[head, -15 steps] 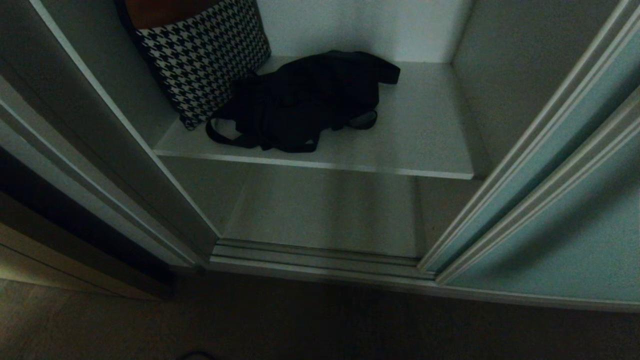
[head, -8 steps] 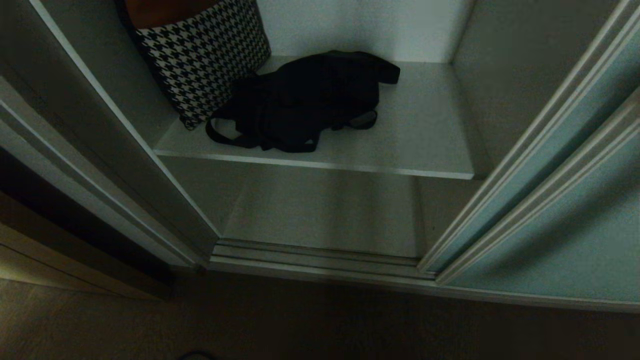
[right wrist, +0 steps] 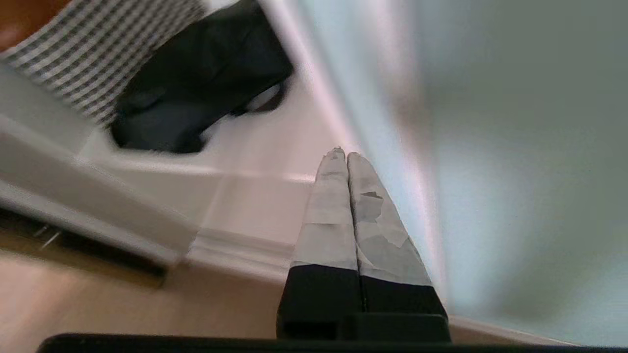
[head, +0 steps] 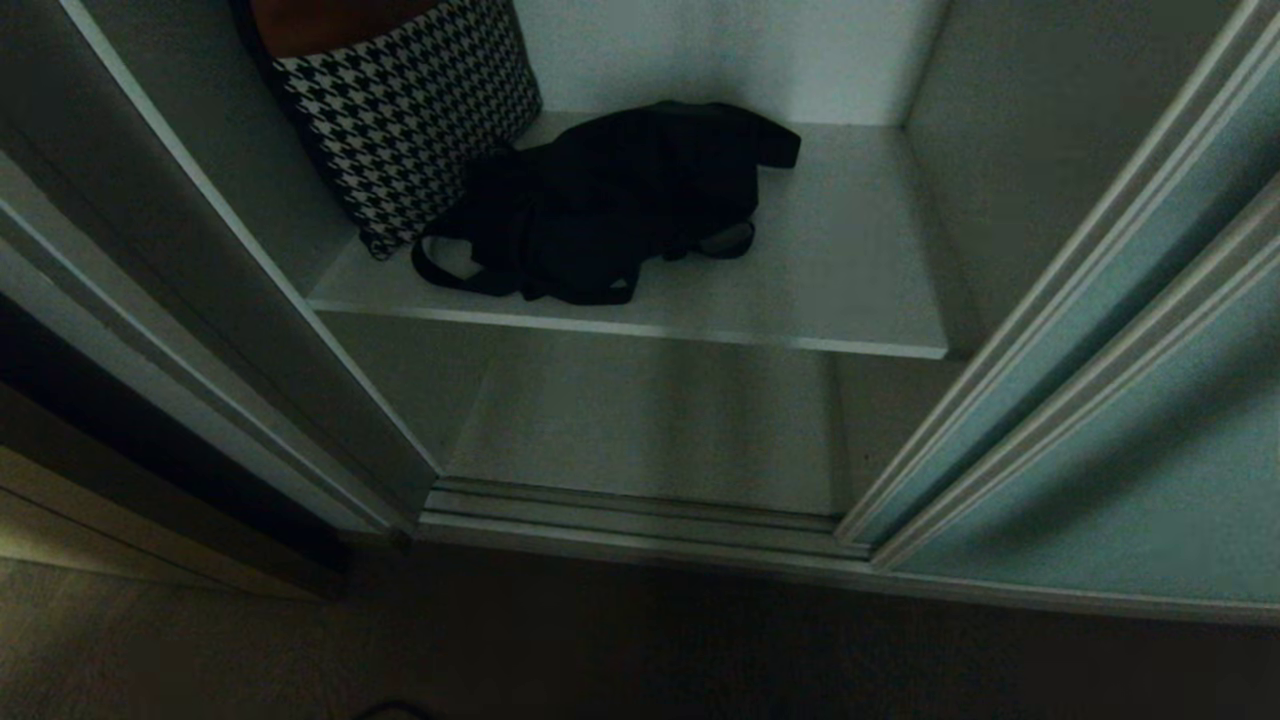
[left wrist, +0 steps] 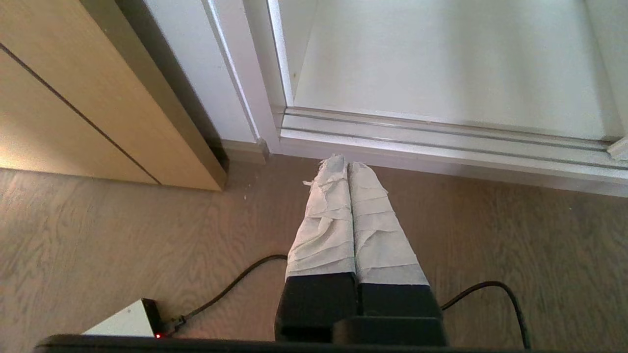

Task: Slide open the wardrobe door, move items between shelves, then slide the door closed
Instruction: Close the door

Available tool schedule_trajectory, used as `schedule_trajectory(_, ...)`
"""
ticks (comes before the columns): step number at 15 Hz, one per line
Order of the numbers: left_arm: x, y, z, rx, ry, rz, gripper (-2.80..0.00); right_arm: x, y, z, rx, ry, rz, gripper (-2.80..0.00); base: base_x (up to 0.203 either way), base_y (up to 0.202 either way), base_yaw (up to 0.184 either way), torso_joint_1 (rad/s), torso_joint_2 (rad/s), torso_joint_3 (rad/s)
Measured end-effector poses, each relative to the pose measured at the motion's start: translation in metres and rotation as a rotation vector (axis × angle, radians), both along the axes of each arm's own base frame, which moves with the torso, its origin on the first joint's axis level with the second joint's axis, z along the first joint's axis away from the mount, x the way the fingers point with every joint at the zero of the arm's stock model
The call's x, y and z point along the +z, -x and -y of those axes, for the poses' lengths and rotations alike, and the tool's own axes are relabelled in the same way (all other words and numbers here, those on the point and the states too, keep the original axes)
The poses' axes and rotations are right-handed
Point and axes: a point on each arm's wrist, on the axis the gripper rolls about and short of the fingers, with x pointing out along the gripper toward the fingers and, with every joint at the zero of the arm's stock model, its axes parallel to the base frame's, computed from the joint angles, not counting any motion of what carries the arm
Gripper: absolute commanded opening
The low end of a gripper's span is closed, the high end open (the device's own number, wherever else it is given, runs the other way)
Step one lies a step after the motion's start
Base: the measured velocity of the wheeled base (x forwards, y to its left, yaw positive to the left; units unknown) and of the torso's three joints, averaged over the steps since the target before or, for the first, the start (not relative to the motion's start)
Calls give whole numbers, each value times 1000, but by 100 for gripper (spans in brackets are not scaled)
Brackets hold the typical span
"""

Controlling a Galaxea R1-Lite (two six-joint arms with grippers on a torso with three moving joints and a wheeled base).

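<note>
Nothing inside the wardrobe has shifted over the last second as the head camera sees it: the floppy black fabric bag [head: 605,200] with its long straps lies in the same spot on the flat white-grey laminate upper shelf [head: 840,270], its left end touching the black-and-white houndstooth cushion [head: 410,110] that leans in the shelf's back left corner. Below that board the lower white-grey laminate shelf [head: 650,420] is bare where it shows, and the silver-white sliding track [head: 630,520] runs along its front. The tall frosted pale blue-green sliding wardrobe door [head: 1120,450], in its thin silver-white frame, stands slid to the right, so the compartment is open. Neither arm appears in the head view. Seen from its wrist camera, the right gripper [right wrist: 342,154] has its two pale tape-wrapped fingers pressed flat together and holds nothing; it hangs just beside the frosted door's face, in front of the upper shelf, with the bag and cushion well beyond it. The left gripper [left wrist: 342,162] is likewise fully closed and empty, its taped fingers pointing down at the brown wood-grain floor [left wrist: 122,230] just short of the track, near the beige wooden cabinet front [left wrist: 64,98]. A thin black cable [left wrist: 230,287] and a small white box with a red light [left wrist: 125,321] lie on the floor behind it.
</note>
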Motion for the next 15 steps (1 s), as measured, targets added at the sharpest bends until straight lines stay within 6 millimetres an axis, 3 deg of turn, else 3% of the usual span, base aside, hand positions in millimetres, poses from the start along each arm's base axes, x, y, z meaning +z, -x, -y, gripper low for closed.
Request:
schedule_trajectory(5, 0, 0, 0, 0, 0, 0, -280, 3, 9, 10, -116, 7, 29, -280, 0, 0, 0, 0, 0, 0)
schedule_trajectory(15, 0, 0, 0, 0, 0, 0, -280, -4, -31, 23, -131, -14, -38, -280, 0, 0, 0, 0, 0, 0)
